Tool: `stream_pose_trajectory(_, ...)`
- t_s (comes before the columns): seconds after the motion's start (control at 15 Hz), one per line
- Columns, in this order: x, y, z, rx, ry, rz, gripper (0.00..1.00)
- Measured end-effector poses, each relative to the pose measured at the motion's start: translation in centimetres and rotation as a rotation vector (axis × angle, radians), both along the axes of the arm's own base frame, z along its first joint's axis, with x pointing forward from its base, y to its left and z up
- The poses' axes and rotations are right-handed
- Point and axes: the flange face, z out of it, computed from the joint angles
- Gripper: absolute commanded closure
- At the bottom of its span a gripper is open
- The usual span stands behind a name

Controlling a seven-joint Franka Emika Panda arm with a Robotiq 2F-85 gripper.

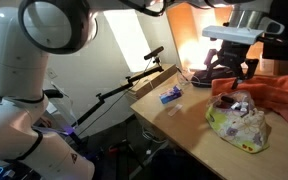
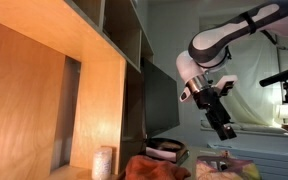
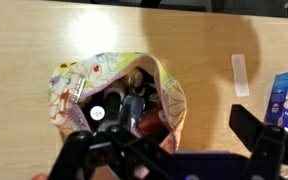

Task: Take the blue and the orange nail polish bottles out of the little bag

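Because the little bag (image 3: 69,95) lies mouth-up directly beneath it, bottle caps (image 3: 102,112) exposed, the gripper (image 3: 166,140) hangs above with jaws spread wide, holding nothing

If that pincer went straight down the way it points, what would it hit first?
Probably the little bag: the open pincer hangs above its mouth, so the bottle tops inside likely come first, though depth is unclear.
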Motion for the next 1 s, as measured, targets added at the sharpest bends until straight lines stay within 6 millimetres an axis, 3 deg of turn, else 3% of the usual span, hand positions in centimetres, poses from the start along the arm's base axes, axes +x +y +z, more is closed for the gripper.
stream_pose_trajectory(0.2, 1.5, 0.0, 0.6, -0.007, -0.074, -0.012, 0.00)
stream_pose_trajectory(0.67, 6.5, 0.4, 3.2, -0.029, -0.480, -0.083, 0.00)
stream_pose_trajectory(0.87, 6.4, 1.0, 3.6, -0.051, -0.490, -0.122, 0.00)
stream_pose_trajectory(1.0, 5.3, 1.4, 4.0, -0.082, -0.443, -0.148, 0.00)
